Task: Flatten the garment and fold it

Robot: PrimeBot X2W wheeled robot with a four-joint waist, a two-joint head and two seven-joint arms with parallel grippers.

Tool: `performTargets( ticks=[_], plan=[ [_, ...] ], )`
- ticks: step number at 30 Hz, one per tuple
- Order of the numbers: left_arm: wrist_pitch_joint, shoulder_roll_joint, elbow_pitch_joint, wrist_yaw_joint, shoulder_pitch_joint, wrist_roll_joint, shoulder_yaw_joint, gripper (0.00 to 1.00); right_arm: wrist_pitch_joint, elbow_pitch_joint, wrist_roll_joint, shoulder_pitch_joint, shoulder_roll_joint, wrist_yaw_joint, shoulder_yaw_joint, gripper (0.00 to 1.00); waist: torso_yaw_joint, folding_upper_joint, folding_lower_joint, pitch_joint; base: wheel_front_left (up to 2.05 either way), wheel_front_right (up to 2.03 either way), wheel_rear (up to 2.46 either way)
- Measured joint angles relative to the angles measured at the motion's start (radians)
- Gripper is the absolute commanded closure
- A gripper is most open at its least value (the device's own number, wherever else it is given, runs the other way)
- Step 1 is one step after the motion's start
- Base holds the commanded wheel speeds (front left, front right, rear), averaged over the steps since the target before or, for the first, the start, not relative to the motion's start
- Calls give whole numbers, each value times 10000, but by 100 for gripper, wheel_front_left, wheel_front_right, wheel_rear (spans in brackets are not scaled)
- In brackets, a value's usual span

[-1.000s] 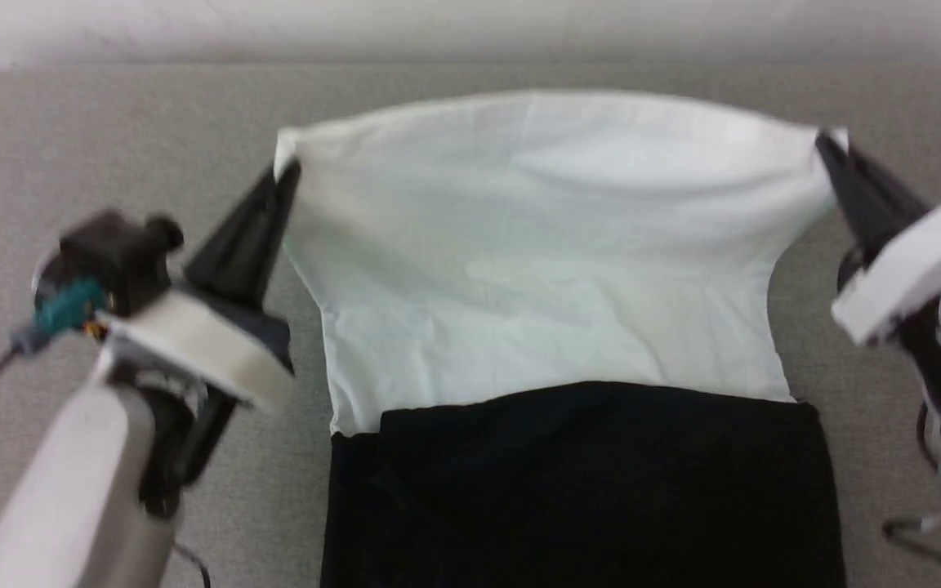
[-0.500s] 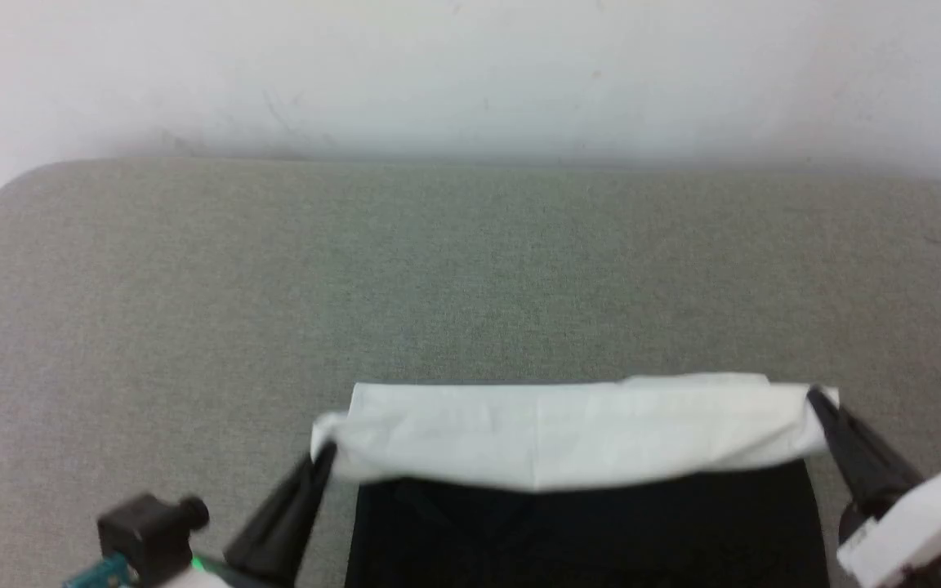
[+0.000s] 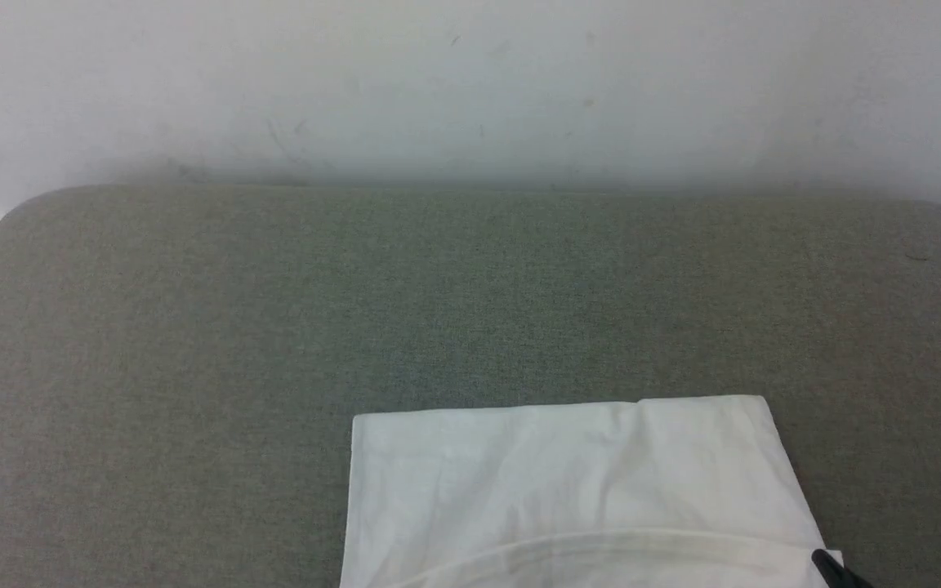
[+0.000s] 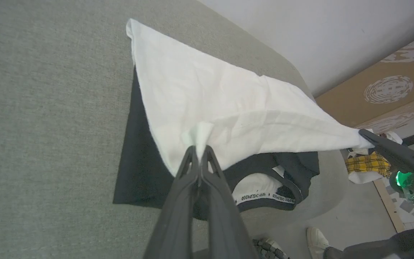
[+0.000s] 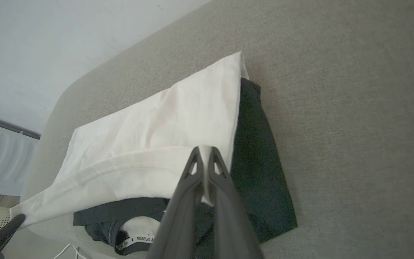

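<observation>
- Garment (image 3: pixel 568 482): a raglan shirt, white body over black sleeves (image 4: pixel 135 169). We find it at the near edge of the grey bench (image 3: pixel 193 367), right of the middle. Its far edge lies flat on the bench. The near white edge hangs taut above the black layer, between the two grippers.
- Neck tape (image 4: pixel 264 196): white with small dark print, set inside the black neckband. We see it under the raised white edge, by the bench's near edge.
- Left gripper (image 4: pixel 200 149): fingers together, clamped on one corner of the white edge.
- Right gripper (image 5: pixel 204 151): fingers together, clamped on the other corner.
- Wall (image 3: pixel 470 82): pale, behind the bench's far edge.
- Person's shoe (image 4: pixel 316 237): white, on the floor past the bench's rounded corner.
</observation>
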Motion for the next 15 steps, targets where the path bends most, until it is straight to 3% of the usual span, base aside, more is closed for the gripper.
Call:
performTargets(
  ticks=[4, 7, 8, 9, 10, 15],
  plan=[
    [625, 213, 391, 115, 364, -334, -38, 100, 401, 209, -236, 234, -2, 0, 123, 100, -113, 0, 0, -106, 0, 0, 0],
    [1327, 410, 585, 313, 611, -598, -192, 100, 915, 366, -550, 500, -4, 0, 324, 85, -197, 0, -1, -201, 0, 0, 0],
    [1440, 443, 617, 380, 665, -616, -211, 100, 1005, 407, -600, 562, -2, 0, 276, 72, -222, 0, -1, -231, 0, 0, 0],
    [1425, 433, 640, 456, 662, -614, -182, 65, 1060, 431, -656, 608, -6, 0, 234, 58, -241, 0, -1, -263, 0, 0, 0],
    [1360, 418, 637, 518, 649, -596, -138, 0, 1045, 420, -713, 622, -8, 0, 207, 0, -257, 0, -1, -291, 0, 0, 0],
    [1041, 219, 497, 520, 463, -606, -29, 0, 825, 420, -794, 519, 0, 0, 77, 0, -328, 0, 0, -377, 0, 0, 0]
  ],
)
